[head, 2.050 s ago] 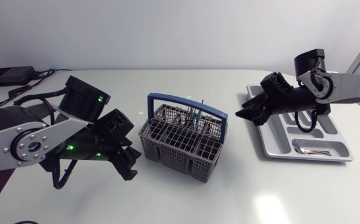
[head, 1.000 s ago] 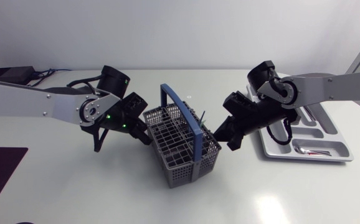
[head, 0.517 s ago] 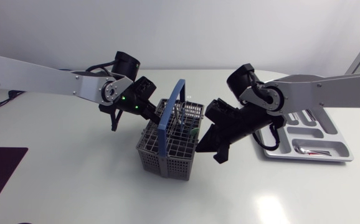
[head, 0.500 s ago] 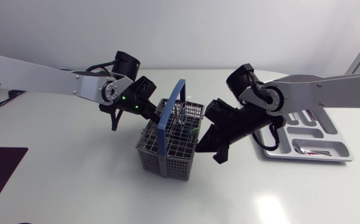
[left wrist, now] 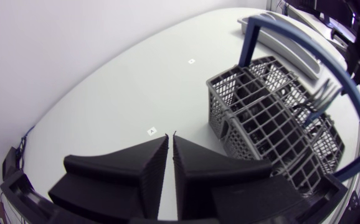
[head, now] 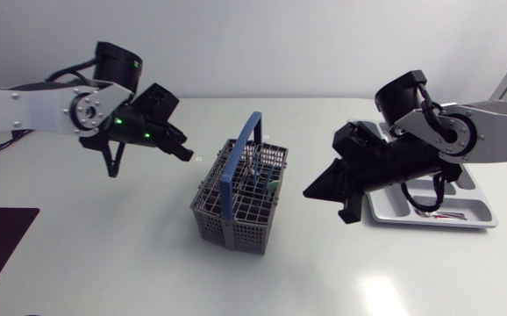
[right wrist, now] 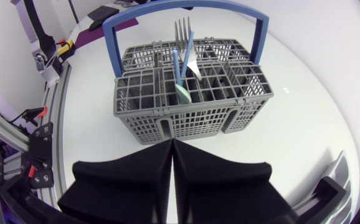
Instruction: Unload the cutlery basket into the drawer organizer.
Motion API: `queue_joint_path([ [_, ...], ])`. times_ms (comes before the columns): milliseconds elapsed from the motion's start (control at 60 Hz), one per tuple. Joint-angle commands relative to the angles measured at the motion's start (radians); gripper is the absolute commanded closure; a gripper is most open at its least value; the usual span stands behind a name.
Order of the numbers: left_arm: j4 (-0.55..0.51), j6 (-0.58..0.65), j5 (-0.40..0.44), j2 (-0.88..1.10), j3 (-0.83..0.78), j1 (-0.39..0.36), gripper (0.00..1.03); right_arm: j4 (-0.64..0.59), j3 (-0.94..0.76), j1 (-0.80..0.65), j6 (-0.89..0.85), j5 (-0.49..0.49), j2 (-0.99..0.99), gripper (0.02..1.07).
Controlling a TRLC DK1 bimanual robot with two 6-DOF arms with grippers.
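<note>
The right tool (right wrist: 170,143), fingers pressed together, faces a grey basket (right wrist: 192,118) with a fork (right wrist: 185,43) standing inside, on the white worktop (right wrist: 311,106)

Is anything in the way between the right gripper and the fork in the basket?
Nothing lies on the table between the right gripper and the basket. The fork sticks up above the rim, but the blue handle arches over the basket close to it.
</note>
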Motion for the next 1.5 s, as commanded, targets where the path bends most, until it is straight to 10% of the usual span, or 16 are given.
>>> queue_joint_path([
  [0,-0.028,0.040,0.012,-0.131,-0.052,-0.006,0.85,0.014,-0.037,-0.006,-0.035,-0.008,-0.026,1.00],
  [517,-0.194,0.149,-0.321,-0.327,-0.009,-0.553,0.78,0.047,-0.134,-0.081,-0.079,-0.023,-0.132,0.98],
  [1483,-0.187,0.064,-0.312,0.124,0.239,-0.598,0.65,0.000,-0.233,-0.345,-0.256,-0.192,-0.204,0.69],
])
